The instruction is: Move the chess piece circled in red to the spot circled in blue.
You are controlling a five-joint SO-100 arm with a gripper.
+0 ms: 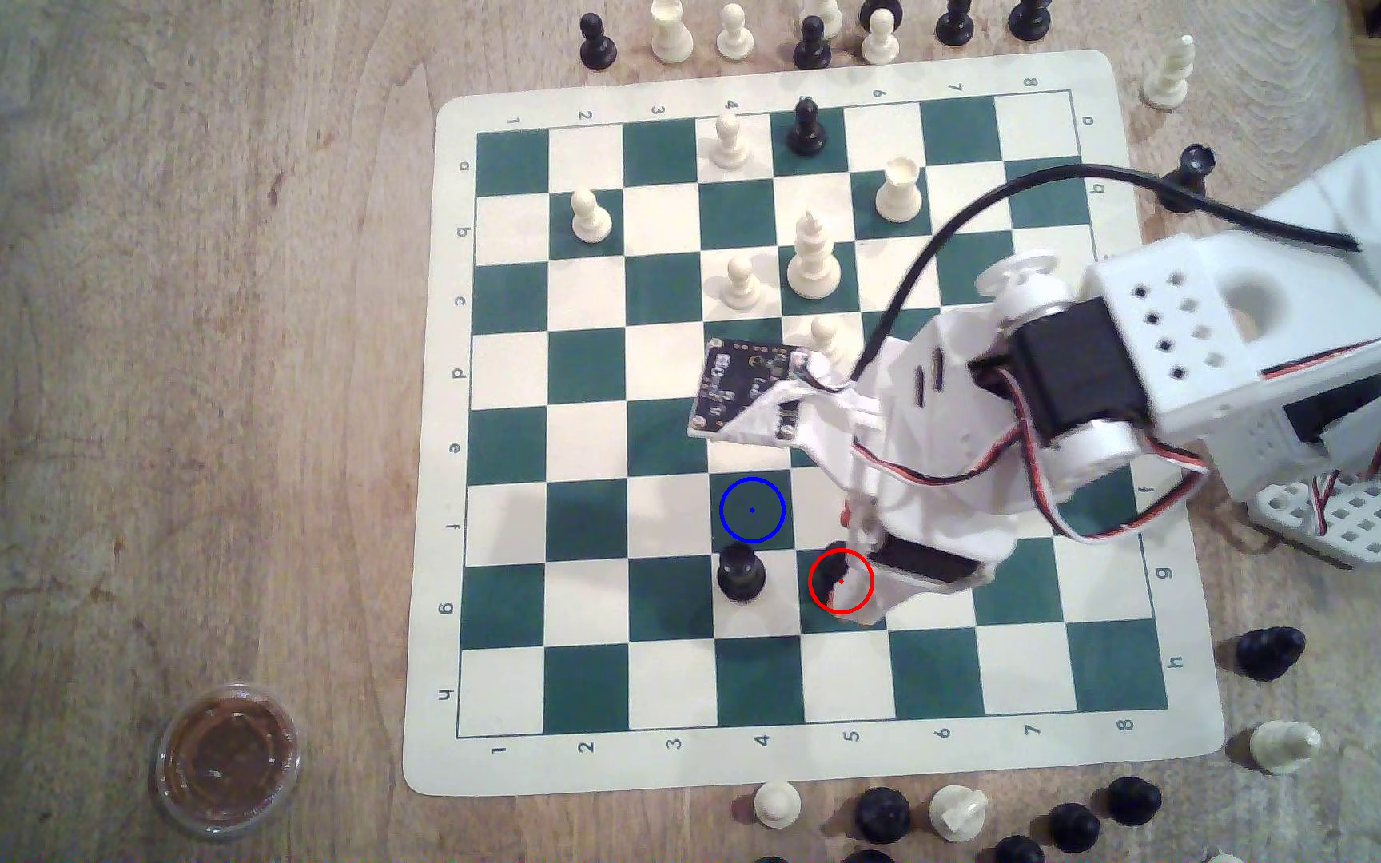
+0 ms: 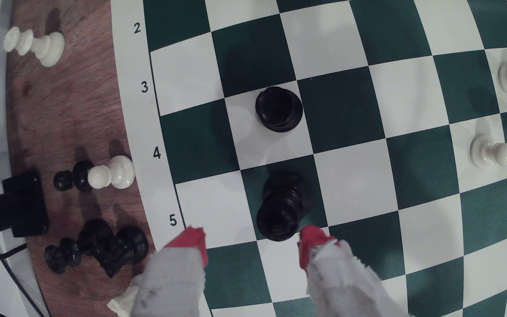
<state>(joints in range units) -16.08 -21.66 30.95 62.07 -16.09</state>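
Note:
The chess piece [image 1: 831, 572], glossy black, stands inside the red ring on a green square in row g, half covered by my wrist in the exterior view. In the wrist view the chess piece [image 2: 282, 207] stands upright just beyond my red fingertips [image 2: 311, 240], closer to that one than to the other. My gripper [image 2: 250, 243] is open and holds nothing; the exterior view has my gripper [image 1: 853, 572] low over the ringed square. The spot [image 1: 752, 509] is a bare green square with a blue ring, one square diagonally away towards the exterior view's upper left.
A black piece with a flat rimmed top [image 1: 741, 572] [image 2: 279, 109] stands one square to the exterior view's left of the ringed piece, directly below the spot. White pieces [image 1: 813, 261] occupy the board's far half. Loose pieces [image 1: 882, 813] lie off the mat [image 1: 754, 759]. A lidded cup [image 1: 226, 755] sits near left.

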